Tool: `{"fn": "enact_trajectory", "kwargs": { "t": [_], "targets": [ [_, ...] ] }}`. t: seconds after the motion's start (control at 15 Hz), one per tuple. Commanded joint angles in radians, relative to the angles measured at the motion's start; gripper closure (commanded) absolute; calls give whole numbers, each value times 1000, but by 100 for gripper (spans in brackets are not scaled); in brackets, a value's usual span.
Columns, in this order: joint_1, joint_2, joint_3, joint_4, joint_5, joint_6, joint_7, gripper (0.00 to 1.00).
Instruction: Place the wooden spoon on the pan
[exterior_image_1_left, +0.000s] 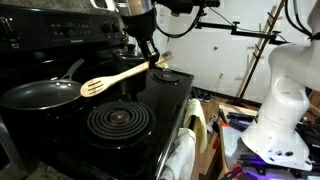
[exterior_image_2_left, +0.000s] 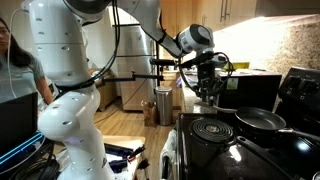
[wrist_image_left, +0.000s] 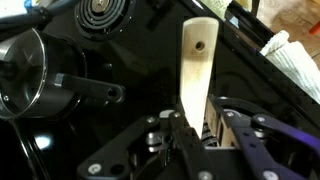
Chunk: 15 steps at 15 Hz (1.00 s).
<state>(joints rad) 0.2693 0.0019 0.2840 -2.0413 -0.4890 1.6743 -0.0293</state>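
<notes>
Clasping one wooden spoon, the single claw hangs near one pan.

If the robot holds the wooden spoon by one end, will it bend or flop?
Probably not: the wooden spoon sticks out straight from the gripper with no sag, so it looks stiff. It seems light, since a pinch near one end holds it up. Its handle looks flat in the wrist view, so it likely won't roll.
</notes>
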Motion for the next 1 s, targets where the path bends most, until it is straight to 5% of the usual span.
{"fn": "enact_trajectory", "kwargs": {
  "t": [0.0,0.13,0.2,0.67,0.93],
  "targets": [
    [3,2,-2,3,1,-3,0,73],
    [4,3,-2,1,1,-3,0,73],
    [4,3,-2,1,1,-3,0,91],
    [-58,50,-85,88,28,246,-96,91],
    [-86,166,-116,208,99,283,-347,91]
  ]
}}
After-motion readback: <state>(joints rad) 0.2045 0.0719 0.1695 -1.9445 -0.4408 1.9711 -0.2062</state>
